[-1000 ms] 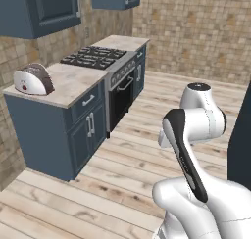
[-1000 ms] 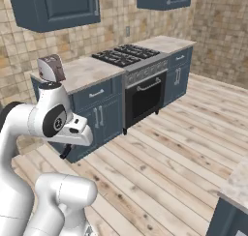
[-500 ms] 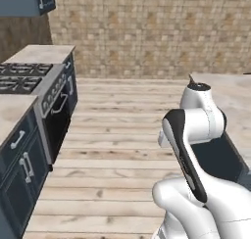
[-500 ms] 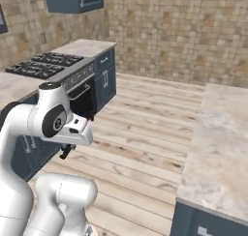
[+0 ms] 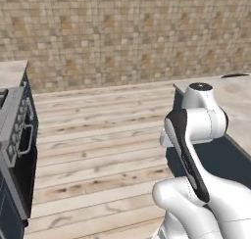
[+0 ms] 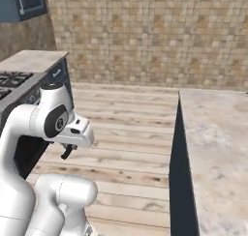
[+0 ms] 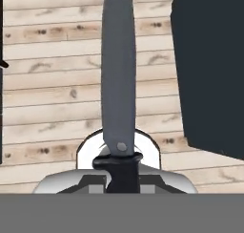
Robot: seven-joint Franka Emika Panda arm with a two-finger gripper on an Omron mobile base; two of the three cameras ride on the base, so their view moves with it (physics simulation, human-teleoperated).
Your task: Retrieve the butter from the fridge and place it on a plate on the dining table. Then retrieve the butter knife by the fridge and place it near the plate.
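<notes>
The gripper [image 7: 117,177] is clamping tight on the handle of the butter knife [image 7: 118,79], carrying it blade-forward above the plank floor [image 7: 52,93], with the beige-topped bench [image 6: 215,148] lying to the arm's right.

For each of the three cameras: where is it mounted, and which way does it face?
Left base view: behind-left of the arm, facing the brick wall; arm at lower right.
Right base view: behind-right, same wall; arm at lower left, dining table right.
Hand view: on the hand, looking along the butter knife at the floor.
Both base views share the wall, the floor and the table.
</notes>
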